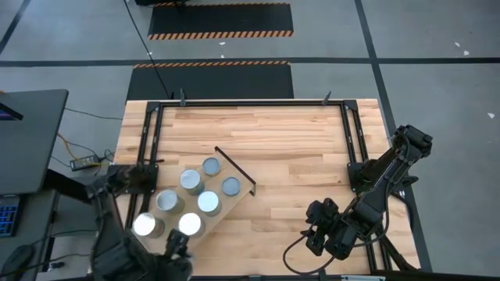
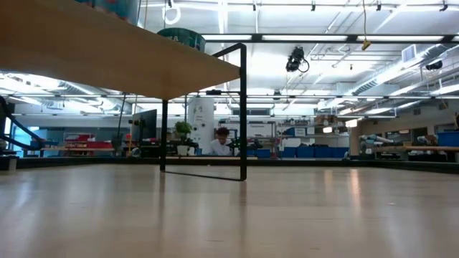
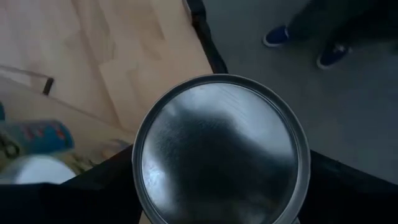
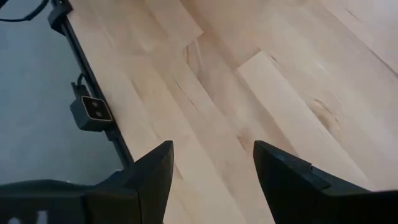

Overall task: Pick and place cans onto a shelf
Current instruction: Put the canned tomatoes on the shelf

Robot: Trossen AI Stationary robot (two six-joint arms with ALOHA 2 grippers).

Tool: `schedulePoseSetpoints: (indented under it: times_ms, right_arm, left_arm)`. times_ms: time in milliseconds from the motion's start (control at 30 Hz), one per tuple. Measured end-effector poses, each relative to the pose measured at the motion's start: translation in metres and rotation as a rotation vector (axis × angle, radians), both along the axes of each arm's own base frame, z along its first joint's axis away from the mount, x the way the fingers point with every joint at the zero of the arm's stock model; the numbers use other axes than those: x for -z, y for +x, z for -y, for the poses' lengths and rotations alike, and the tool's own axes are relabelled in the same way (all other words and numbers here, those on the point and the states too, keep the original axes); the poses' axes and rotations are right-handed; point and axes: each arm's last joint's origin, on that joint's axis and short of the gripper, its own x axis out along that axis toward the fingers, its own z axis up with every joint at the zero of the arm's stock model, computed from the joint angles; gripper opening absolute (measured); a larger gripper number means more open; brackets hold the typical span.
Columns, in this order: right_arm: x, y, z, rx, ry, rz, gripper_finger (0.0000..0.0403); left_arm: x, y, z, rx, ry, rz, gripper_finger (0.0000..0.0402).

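The shelf [image 1: 238, 200] is a light plywood board on a thin black frame at the front left; the low view shows its underside [image 2: 107, 50] raised on black legs. Several silver-topped cans [image 1: 208, 202] stand on it. My left gripper [image 1: 180, 240] reaches in from the near edge and is shut on the can [image 1: 190, 224] at the board's near end, whose round top fills the left wrist view [image 3: 217, 149]. My right gripper [image 1: 316, 230] is open and empty over bare tabletop at the front right, its fingers apart in the right wrist view [image 4: 211, 174]. My left gripper holds the can between its two fingers [image 3: 93, 186], one on each side of the round wall just under the rim [image 3: 140, 180]. The fingers come from the table's near side. The can stands upright, top up. The can itself hides whether its bottom rests on the shelf.
A black metal frame [image 1: 348, 133] runs round the butcher-block tabletop. A small black box [image 4: 92, 111] sits on that frame near my right gripper. A neighbouring can [image 3: 34, 149] stands close beside the held one. A person's shoes [image 3: 329, 53] show on the floor beyond the table edge.
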Motion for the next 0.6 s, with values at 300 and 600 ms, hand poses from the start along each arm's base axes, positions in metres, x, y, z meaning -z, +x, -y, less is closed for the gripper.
schedulePoseSetpoints:
  times_ms: [300, 600]
  right_arm:
    - [0.0, 0.005, 0.004, -0.014, -0.022, 0.0, 0.0229]
    - [-0.001, 0.014, 0.011, -0.063, -0.059, 0.007, 0.0229]
  left_arm:
    - [-0.002, -0.016, 0.008, -0.08, -0.025, 0.038, 0.0311]
    - [0.006, -0.025, -0.013, -0.106, -0.019, -0.041, 0.0311]
